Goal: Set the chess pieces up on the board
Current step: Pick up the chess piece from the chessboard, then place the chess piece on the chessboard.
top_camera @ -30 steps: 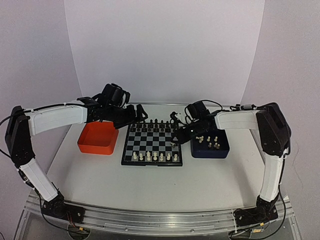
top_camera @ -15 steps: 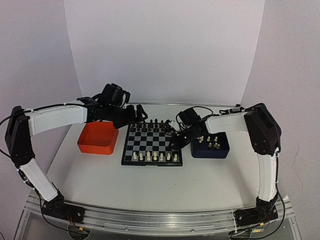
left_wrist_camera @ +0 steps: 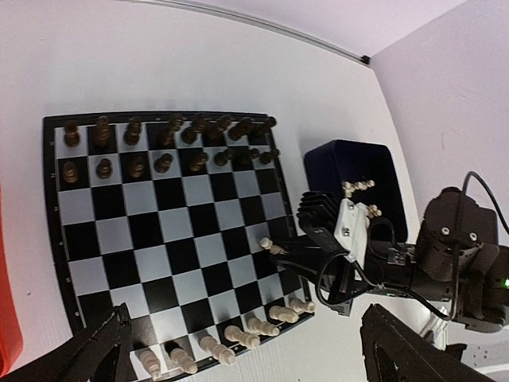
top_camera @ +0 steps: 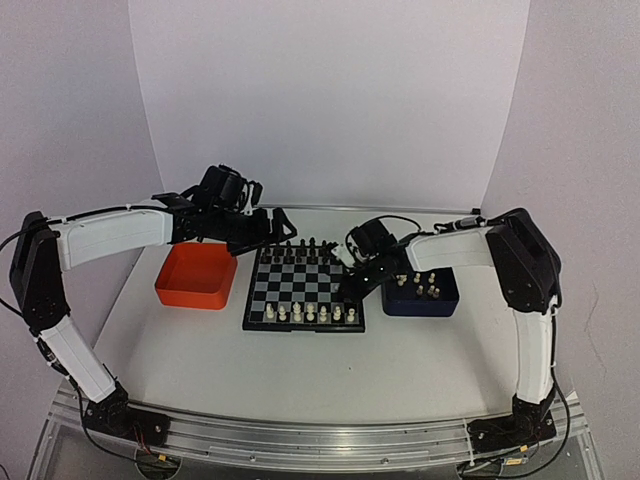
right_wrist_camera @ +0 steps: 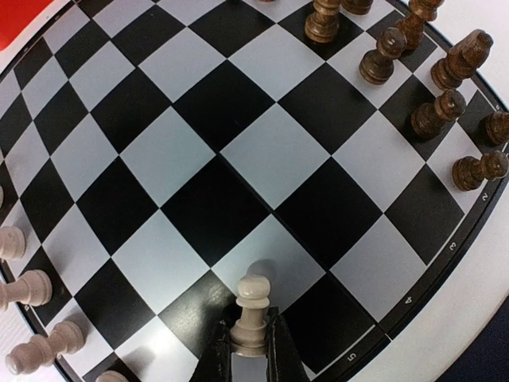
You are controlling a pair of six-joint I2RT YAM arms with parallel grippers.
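My right gripper point(right_wrist_camera: 251, 344) is shut on the base of a cream-white pawn point(right_wrist_camera: 253, 306). It holds the pawn upright, low over the squares by the right edge of the board point(right_wrist_camera: 262, 159). In the top view the right gripper point(top_camera: 350, 285) reaches in from the right over the board point(top_camera: 304, 326). Several cream chess pieces point(top_camera: 310, 313) line the near row. More cream pieces point(top_camera: 425, 285) lie in the dark blue tray point(top_camera: 420, 303). My left gripper point(top_camera: 265, 228) hovers open above the board's far left corner. Its fingers point(left_wrist_camera: 95, 350) frame the board point(left_wrist_camera: 52, 207), the held pawn point(left_wrist_camera: 270, 247) and the near row point(left_wrist_camera: 246, 330).
Black chessmen point(top_camera: 305, 247) fill the board's two far rows, also seen from the left wrist point(left_wrist_camera: 167, 135) and the right wrist point(right_wrist_camera: 445, 79). An orange tray point(top_camera: 195, 280) sits left of the board. The blue tray point(left_wrist_camera: 342, 163) is just off the board's right side.
My right gripper has closed on the pawn and come down over the board's right side. The left arm has barely moved.
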